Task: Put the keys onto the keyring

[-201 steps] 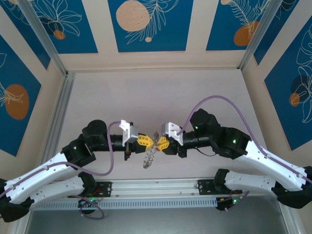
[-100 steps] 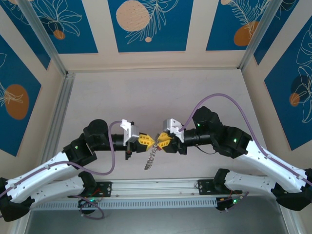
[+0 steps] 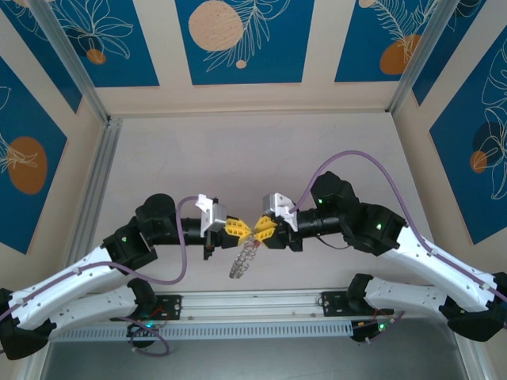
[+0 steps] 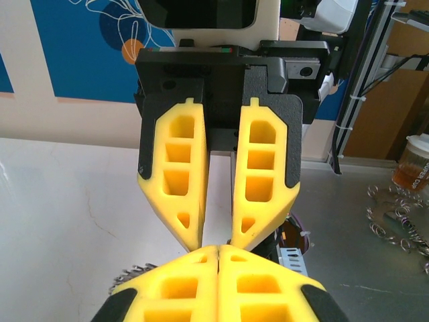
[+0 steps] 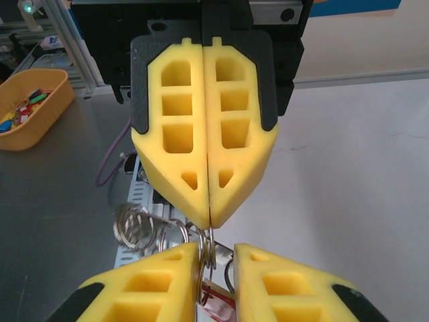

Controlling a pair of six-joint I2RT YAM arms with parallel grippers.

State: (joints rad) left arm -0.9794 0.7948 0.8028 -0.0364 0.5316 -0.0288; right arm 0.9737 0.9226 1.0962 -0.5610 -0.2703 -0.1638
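Your keyring point(image 5: 208, 245) is right at the meeting point of the two arms, over the near part of the pale table point(image 3: 238, 158). The keys point(image 3: 244, 257) dangle in a silvery bunch just below it, and the red-headed piece point(image 5: 216, 305) sits at the ring's top. Your left gripper point(image 5: 209, 218) has its yellow jaws pressed flat together, pinching the top of the ring at the very tips. Your right gripper point(image 4: 216, 241) faces it tip to tip, jaws parted by a narrow gap. The ring wire and red piece sit in that gap, but you can't tell whether the pads bite. Off to the side, an orange bin point(image 5: 30, 111) stands on the metal bench and loose rings point(image 4: 395, 218) lie beside a cup point(image 4: 415, 164).
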